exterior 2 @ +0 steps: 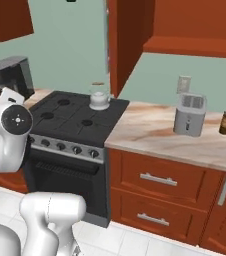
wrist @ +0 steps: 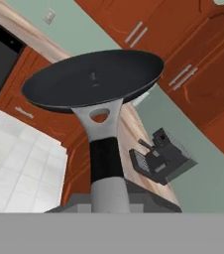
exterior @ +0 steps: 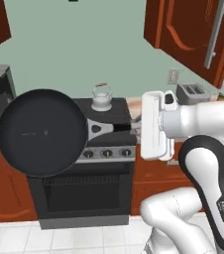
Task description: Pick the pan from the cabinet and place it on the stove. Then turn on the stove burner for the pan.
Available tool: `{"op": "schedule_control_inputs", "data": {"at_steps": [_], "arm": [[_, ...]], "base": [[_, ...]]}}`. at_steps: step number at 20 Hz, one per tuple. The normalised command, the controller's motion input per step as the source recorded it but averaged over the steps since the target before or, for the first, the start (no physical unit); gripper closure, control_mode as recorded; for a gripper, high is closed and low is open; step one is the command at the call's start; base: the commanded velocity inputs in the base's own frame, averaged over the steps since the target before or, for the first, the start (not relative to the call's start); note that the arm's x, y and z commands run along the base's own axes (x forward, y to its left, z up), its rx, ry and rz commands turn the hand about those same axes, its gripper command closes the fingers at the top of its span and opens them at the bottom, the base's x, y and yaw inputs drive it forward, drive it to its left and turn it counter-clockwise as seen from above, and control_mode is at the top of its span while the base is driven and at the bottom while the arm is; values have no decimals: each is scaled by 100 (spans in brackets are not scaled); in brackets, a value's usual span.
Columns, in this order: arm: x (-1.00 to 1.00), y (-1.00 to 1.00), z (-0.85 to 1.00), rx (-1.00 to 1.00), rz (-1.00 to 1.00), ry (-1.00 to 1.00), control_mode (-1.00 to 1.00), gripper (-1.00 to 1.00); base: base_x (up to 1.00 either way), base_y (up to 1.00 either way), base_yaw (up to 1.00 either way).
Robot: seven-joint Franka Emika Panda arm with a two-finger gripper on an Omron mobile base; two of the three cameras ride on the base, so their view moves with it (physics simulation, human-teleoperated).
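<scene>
Pan (exterior: 40, 132) first: I have it out of the cabinet (exterior: 193, 34) and in the air, carried by its long handle, which runs back into my gripper (exterior: 140, 127). My fingertips are hidden behind the white hand, so I judge from the handle vanishing between them that they are pinched tight on it. From the left base view the pan is tipped so its black inside faces the camera, hanging in front of the stove (exterior 2: 77, 117) rather than resting on it; the hand view shows the round dish at the far end of the handle with counter and floor beyond. So the picking half looks done. What is left, as I judge it, is to level the pan, set it on one of the burners, let go, and then turn the matching knob (exterior 2: 77, 149) in the row on the front panel. A white kettle (exterior 2: 99, 99) sits at the back of the stove, near the edge beside the counter, so that burner is taken and I would steer the pan clear of it. No burner looks lit yet.
</scene>
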Motion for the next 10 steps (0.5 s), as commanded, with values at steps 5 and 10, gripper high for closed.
{"op": "schedule_control_inputs", "data": {"at_steps": [5, 10], "arm": [[0, 0, 0, 0, 0, 0, 100, 100], [0, 0, 0, 0, 0, 0, 100, 100]], "base": [[16, 61, -15], [28, 57, -20]]}}
